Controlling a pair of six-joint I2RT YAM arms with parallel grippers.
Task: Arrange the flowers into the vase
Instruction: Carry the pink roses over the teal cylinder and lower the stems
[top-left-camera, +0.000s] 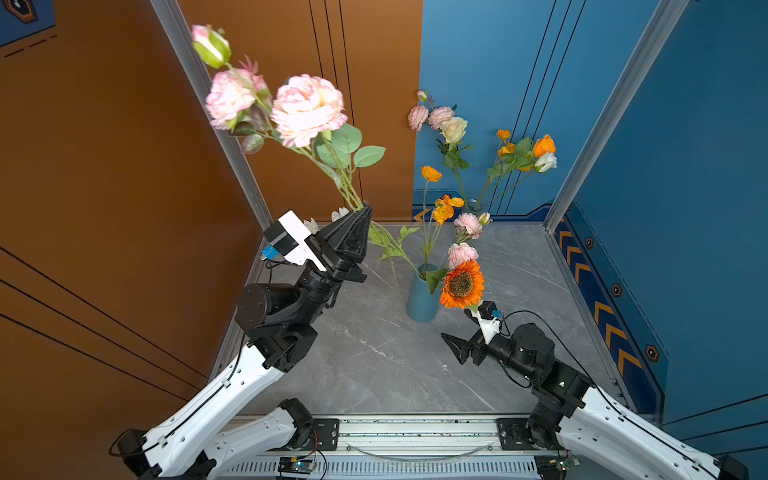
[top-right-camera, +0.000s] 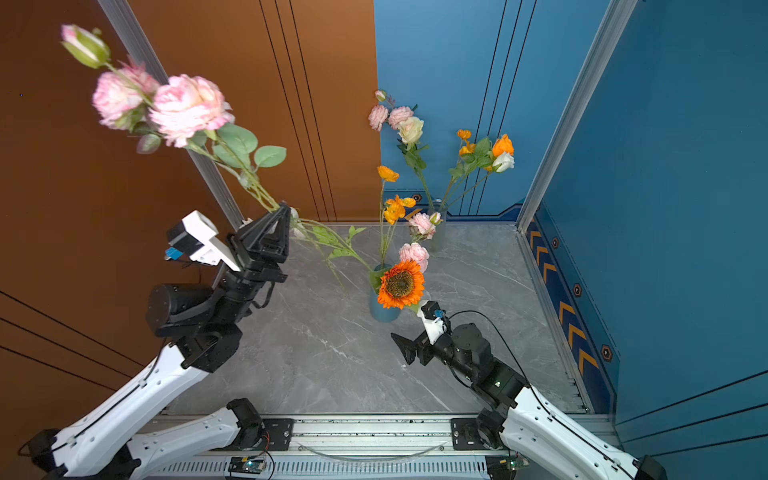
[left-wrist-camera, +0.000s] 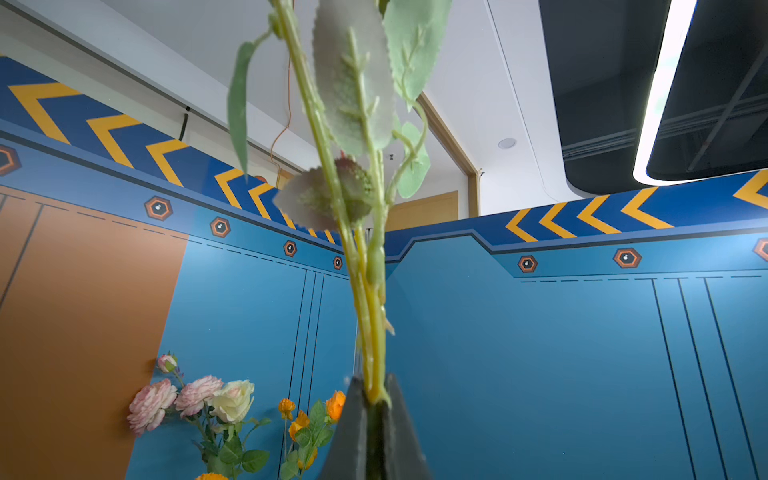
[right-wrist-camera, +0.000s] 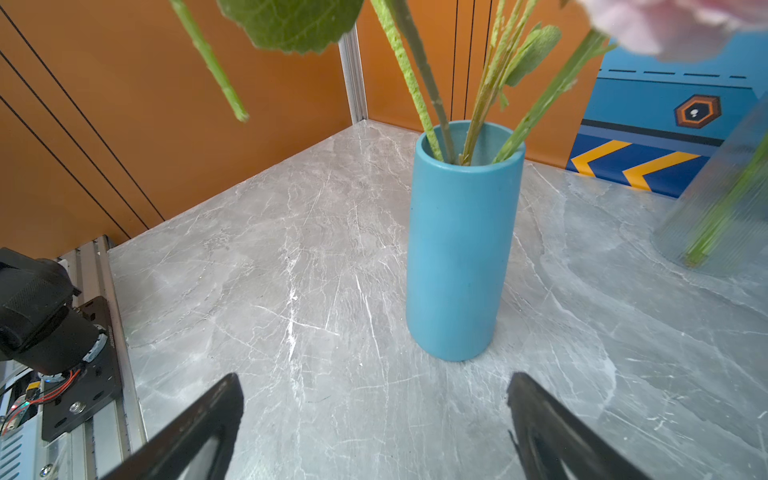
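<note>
L gripper (top-left-camera: 365, 210) sits left of ctr in both top views, jaws shut tight on the green stems of a pink flower spray (top-left-camera: 307, 109). The spray's blooms reach the upper left of the frame, against the orange wall (top-left-camera: 104, 208). Left wrist view shows the stems pinched right btw the fingertips (left-wrist-camera: 353, 415). Below the grip the stem slants down-right toward the blue vase (top-left-camera: 422, 299). Its cut end (right-wrist-camera: 240, 113) seems to hang in the air beside the vase, not inside, tho the top views blur there. The blue vase stands upright at ctr of the grey table (top-left-camera: 374, 361), holding the sunflower (top-left-camera: 461, 286), orange blooms (top-left-camera: 444, 210) and pink carnations (top-left-camera: 462, 253). R gripper (top-left-camera: 452, 345) hovers low, right of ctr, jaws wide apart, holding nothing, pointed at the vase. A clear glass vase (right-wrist-camera: 723, 199) w/ more flowers (top-left-camera: 453, 129) stands at the back.
</note>
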